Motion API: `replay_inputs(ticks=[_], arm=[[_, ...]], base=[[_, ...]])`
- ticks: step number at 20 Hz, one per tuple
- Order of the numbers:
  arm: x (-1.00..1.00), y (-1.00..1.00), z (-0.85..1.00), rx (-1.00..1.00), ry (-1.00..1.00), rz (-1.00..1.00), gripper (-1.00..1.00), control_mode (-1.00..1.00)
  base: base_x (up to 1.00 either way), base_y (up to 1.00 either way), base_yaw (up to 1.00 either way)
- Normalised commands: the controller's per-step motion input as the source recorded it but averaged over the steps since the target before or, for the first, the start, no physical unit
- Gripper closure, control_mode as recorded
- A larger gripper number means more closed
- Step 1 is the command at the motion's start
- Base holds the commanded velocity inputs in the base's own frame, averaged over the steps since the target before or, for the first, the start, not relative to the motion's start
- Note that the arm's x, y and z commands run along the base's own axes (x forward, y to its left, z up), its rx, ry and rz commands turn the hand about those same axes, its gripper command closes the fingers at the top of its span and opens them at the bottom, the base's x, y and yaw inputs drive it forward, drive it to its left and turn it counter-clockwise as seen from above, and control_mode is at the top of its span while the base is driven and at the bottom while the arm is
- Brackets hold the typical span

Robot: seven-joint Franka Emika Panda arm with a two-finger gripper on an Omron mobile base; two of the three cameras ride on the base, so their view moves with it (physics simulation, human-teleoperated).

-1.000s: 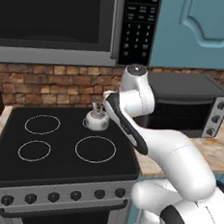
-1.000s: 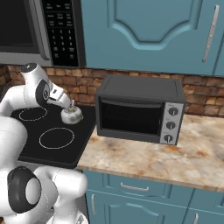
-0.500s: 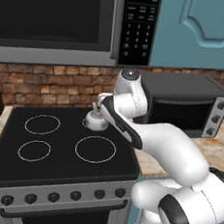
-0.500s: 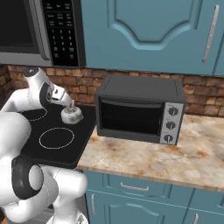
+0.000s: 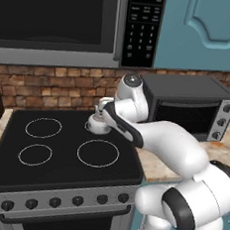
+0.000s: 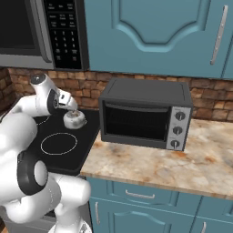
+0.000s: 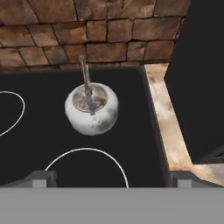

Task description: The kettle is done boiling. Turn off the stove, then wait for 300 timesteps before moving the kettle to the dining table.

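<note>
The small silver kettle stands upright at the back right of the stove, behind the right front ring. Its thin handle arches over the lid. My gripper hovers just above and beside the kettle, open, with nothing between its fingers. In the hand view the two fingertips stand wide apart, short of the kettle. A row of black knobs runs along the stove's front. The dining table is out of view.
A black toaster oven stands close to the right of the stove on the stone counter. A microwave hangs above the cooktop. A brick wall runs right behind the kettle.
The hand has swung a little lower and nearer the kettle. The kettle has not moved and the jaws have stayed open.
</note>
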Motion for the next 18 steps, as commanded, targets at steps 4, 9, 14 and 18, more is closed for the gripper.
replay_inputs(ticks=[4,9,14,18], arm=[[0.36,0.0,-0.13,0.0,0.0,0.05,-1.0,-1.0],[0.37,0.0,-0.15,0.0,0.0,0.05,-1.0,-1.0],[0.38,0.06,-0.17,0.0,0.0,0.04,-1.0,-1.0],[0.33,0.18,-0.17,0.0,0.0,0.01,-1.0,-1.0]], base=[[0.0,0.0,0.0],[0.0,0.0,0.0],[0.0,0.0,0.0],[0.0,0.0,0.0]])
